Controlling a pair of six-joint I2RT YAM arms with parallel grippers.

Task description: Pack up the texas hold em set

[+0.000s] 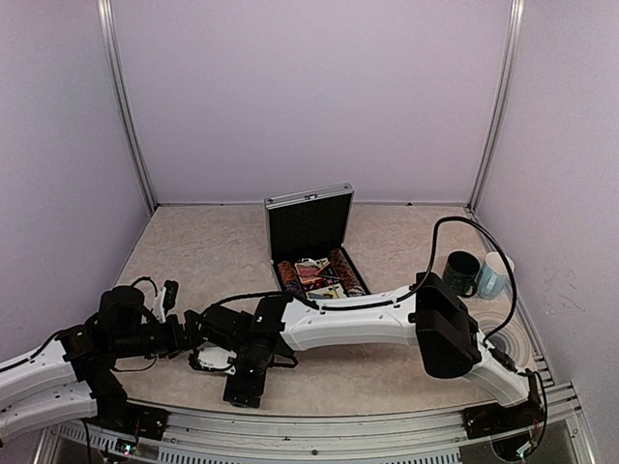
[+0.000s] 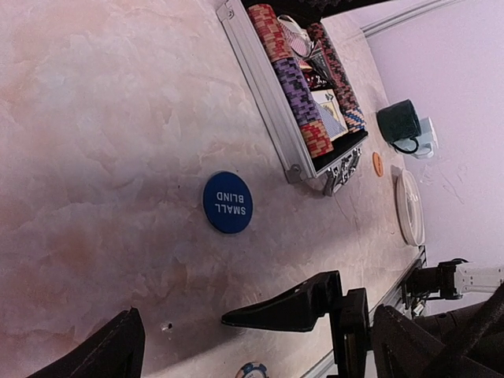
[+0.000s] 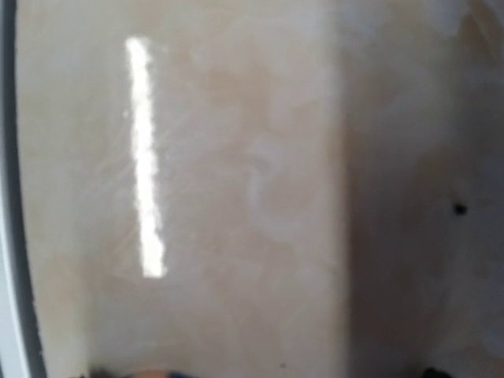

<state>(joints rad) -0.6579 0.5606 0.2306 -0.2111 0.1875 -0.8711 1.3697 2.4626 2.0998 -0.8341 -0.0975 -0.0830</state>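
Blue plastic button (image 2: 227, 202) | likely light, flat, slippery: pinch its rim | left gripper (image 2: 181, 319) wide, empty | right gripper (image 1: 244, 385): cannot tell

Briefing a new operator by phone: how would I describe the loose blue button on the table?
Find the open silver case full of chips. On the table beside its long side, apart from it, lies a flat round blue button. It alone reads SMALL BLIND in white; the loose disc near the dark mug is orange.
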